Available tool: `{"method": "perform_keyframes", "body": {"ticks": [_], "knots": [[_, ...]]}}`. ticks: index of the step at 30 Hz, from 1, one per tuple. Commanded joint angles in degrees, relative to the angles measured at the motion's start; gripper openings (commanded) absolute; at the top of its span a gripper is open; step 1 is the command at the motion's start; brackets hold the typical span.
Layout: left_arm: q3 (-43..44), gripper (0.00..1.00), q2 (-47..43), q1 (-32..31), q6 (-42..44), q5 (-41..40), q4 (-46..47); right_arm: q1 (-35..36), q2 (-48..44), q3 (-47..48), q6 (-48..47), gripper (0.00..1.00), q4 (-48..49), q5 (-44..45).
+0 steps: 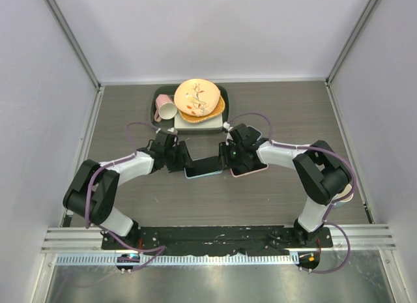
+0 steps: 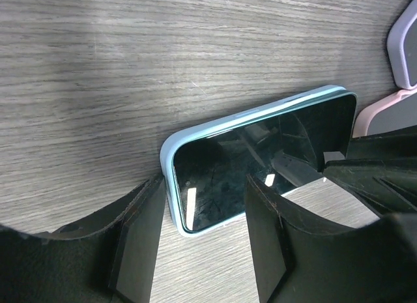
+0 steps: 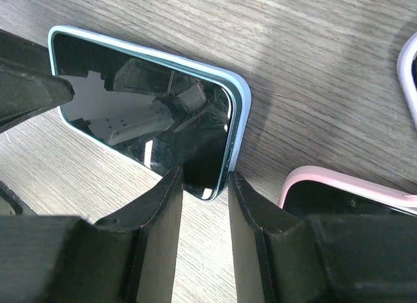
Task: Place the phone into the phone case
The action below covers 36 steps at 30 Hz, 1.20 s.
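A phone with a black screen sits in a light blue case (image 1: pixel 203 167) flat on the wooden table, between my two grippers. My left gripper (image 1: pixel 184 161) is open, its fingers straddling the left end of the phone (image 2: pixel 260 153); the gripper (image 2: pixel 203 186) holds nothing. My right gripper (image 1: pixel 225 161) is at the phone's right end. In the right wrist view the gripper (image 3: pixel 203 176) stands narrowly open over the near right corner of the phone (image 3: pixel 150 114), one fingertip (image 3: pixel 236 182) against the blue case edge.
A pink case (image 1: pixel 251 169) (image 3: pixel 352 186) holding a dark phone lies just right of the blue one, and a lavender case (image 2: pixel 405 36) beyond it. At the back stands a dark tray (image 1: pixel 156 101) with plates (image 1: pixel 197 98) and a pink cup (image 1: pixel 165 109).
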Motion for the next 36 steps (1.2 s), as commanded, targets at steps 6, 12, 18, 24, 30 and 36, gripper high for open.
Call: {"method": "perform_keyframes", "body": {"ticks": [6,12,18,24,30,36], "knots": [[4.7,0.55,3.6,-0.1,5.2,-6.8,-6.9,9.0,3.6,-1.2,0.9,0.36,-1.6,-12.6],[8.6,0.55,2.9,-0.2,10.2,-15.2,-14.9,9.8,2.7,-0.5,2.0,0.37,1.1,-16.8],[8.2,0.57,-2.1,-0.2,10.6,-20.8,-18.0,9.5,1.6,0.9,1.2,0.41,-0.9,-11.3],[4.1,0.58,-12.3,-0.6,9.6,-18.3,-15.6,6.8,-1.3,0.9,1.1,0.47,-1.2,-9.4],[-1.6,0.57,-17.2,-1.0,8.0,-9.6,-7.5,3.3,-1.3,-0.6,2.2,0.47,0.8,-12.7],[-0.9,0.54,-13.3,-3.3,6.5,-6.2,-4.5,3.3,0.5,-3.0,5.0,0.44,5.1,-16.6]]}}
